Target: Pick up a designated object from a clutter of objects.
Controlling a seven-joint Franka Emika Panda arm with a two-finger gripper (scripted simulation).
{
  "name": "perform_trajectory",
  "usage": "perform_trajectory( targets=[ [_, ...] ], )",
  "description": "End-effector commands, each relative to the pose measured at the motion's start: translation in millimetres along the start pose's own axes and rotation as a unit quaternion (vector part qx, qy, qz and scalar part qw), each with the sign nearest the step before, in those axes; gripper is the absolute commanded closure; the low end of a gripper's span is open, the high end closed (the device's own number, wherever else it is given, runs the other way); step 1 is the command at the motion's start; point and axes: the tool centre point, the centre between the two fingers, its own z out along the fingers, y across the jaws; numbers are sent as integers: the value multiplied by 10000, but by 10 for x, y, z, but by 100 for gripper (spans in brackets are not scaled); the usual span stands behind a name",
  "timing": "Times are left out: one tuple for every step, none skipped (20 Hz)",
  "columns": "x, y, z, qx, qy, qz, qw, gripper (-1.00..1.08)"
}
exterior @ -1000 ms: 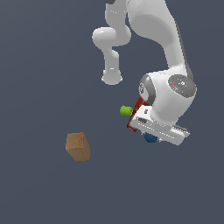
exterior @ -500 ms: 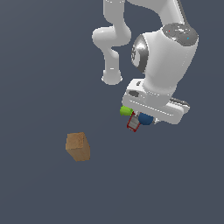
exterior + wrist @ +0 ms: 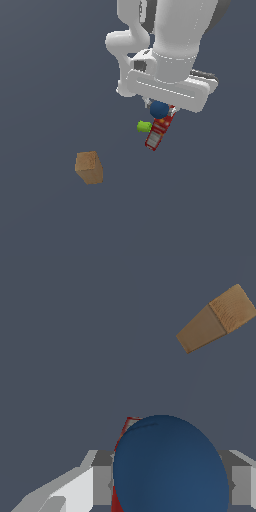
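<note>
Cube: tan-brown cube (image 3: 89,167), nearest item in the exterior view, lying alone well apart from the others on that view's left; also seen in the wrist view (image 3: 217,318).
Green piece: small lime-green piece (image 3: 144,126), just beside the red box on its left side in the exterior view.
Red box: long flat red box (image 3: 159,131) with printed labels, lying below the hand, its far end hidden by the ball and hand.
Ball: dark blue ball (image 3: 159,109), the designated object, directly under the hand and between the finger pads in the wrist view (image 3: 170,466).
Gripper: gripper (image 3: 161,106), wide, closed on the ball; finger pads (image 3: 97,483) flank both its sides.
Step in hand: judged as grasp made, lift under way; contact with the box below cannot be told.
Next move: calls for a straight upward carry, grip held firm so the smooth ball does not slip.
</note>
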Motion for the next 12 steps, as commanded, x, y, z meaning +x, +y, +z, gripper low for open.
perform_trajectory(
  targets=[
    [-7,90,-189,-1,-3,-2,10000,108],
    [-7,118,-251,-1,-3,-2,10000,108],
    [-7,143,-306,-1,-3,-2,10000,108],
    [-6,165,-355,-1,-3,-2,10000,108],
    [-5,185,-398,-1,-3,-2,10000,108],
    [-4,202,-435,-1,-3,-2,10000,108],
    [-3,216,-466,-1,-3,-2,10000,108],
    [-3,226,-493,-3,0,-1,10000,108],
    [-2,235,-513,-3,0,-1,10000,108],
    [-2,241,-527,-3,0,-1,10000,108],
    [-1,245,-535,-3,0,-1,10000,108],
    [-1,246,-538,-3,0,-1,10000,108]
  ],
)
